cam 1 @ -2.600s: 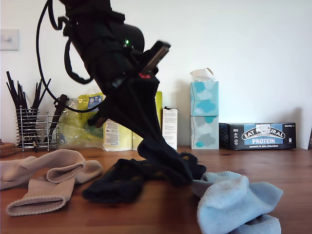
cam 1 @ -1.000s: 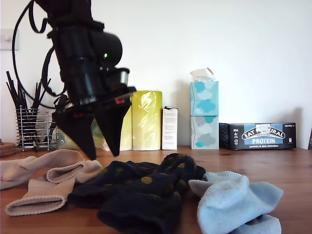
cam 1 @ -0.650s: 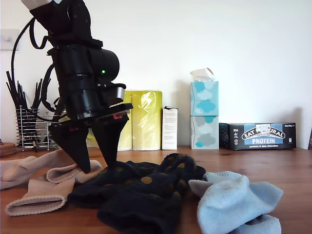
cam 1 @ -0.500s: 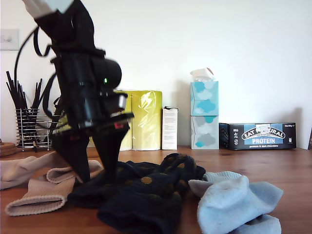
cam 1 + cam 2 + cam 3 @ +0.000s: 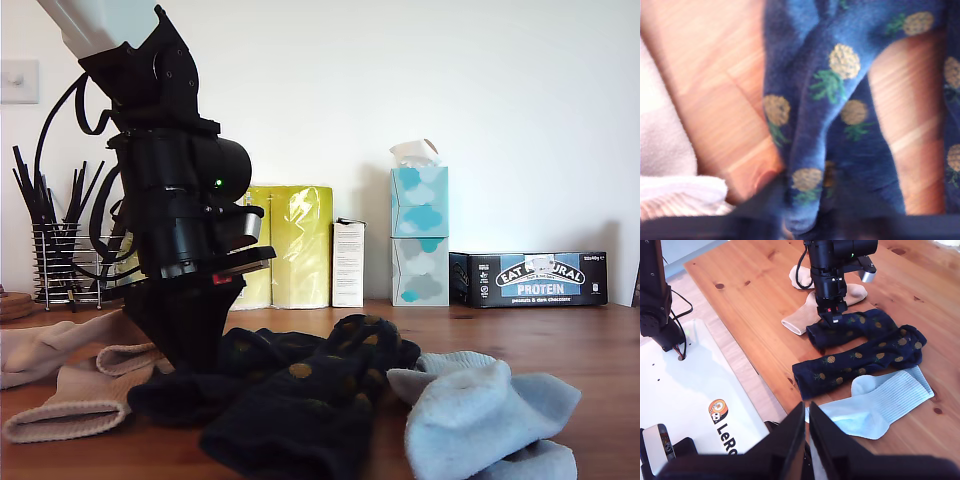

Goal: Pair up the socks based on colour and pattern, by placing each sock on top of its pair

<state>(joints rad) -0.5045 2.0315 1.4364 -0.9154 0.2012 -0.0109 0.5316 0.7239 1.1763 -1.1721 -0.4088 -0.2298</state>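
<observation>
Nearest in the exterior view: light blue socks [image 5: 485, 420], then 2 navy pineapple socks [image 5: 300, 385] lying crosswise on the table [image 5: 560, 350]. My first gripper [image 5: 190, 345] is down among them, closure not discernible; its arm hides part of the beige socks [image 5: 60, 400]. My second gripper [image 5: 806, 432], jaws together, is raised clear. Behind: tissue boxes [image 5: 419, 235], protein box [image 5: 528, 278].

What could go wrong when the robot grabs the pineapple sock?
My first gripper seems to pinch only a bunched fold of the dark pineapple sock, so it might slip out when lifted. A beige sock lies right beside the jaws and could get snagged. The second pineapple sock touches this one and might be dragged along.
</observation>
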